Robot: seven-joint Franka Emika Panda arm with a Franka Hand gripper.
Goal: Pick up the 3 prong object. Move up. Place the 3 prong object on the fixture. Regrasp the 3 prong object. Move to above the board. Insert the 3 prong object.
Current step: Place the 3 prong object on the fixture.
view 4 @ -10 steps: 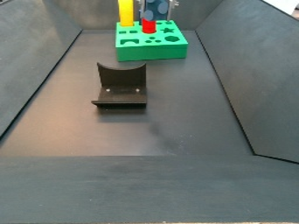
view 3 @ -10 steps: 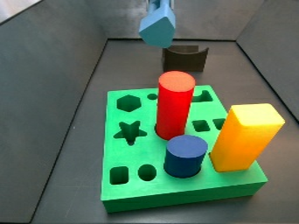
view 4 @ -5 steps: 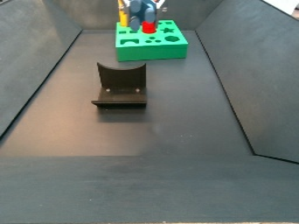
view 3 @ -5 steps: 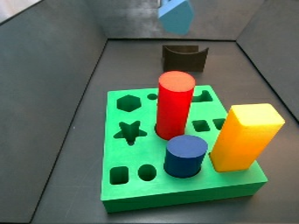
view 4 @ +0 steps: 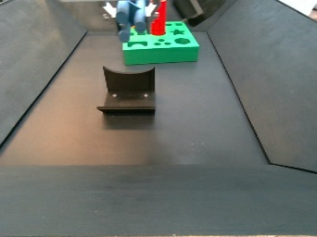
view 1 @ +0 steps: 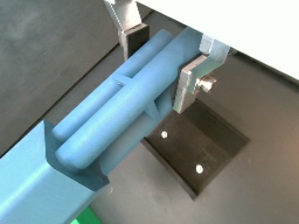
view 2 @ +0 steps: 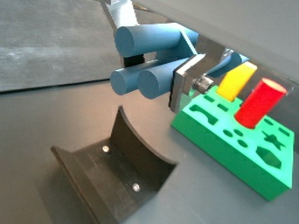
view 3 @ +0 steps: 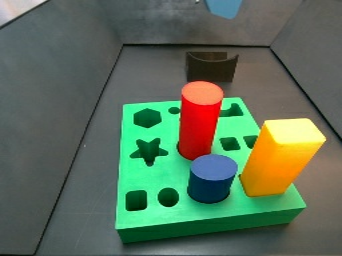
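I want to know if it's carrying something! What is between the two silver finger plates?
The blue three-pronged piece is clamped between the tool's silver fingers, high above the dark fixture; both wrist views show it.

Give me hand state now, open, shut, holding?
Hand: shut on the 3 prong object, held up in the air near the fixture.

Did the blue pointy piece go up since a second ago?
No. In a side view the 3 prong object, held in the gripper, has stayed at about the same height, at the picture's top edge.
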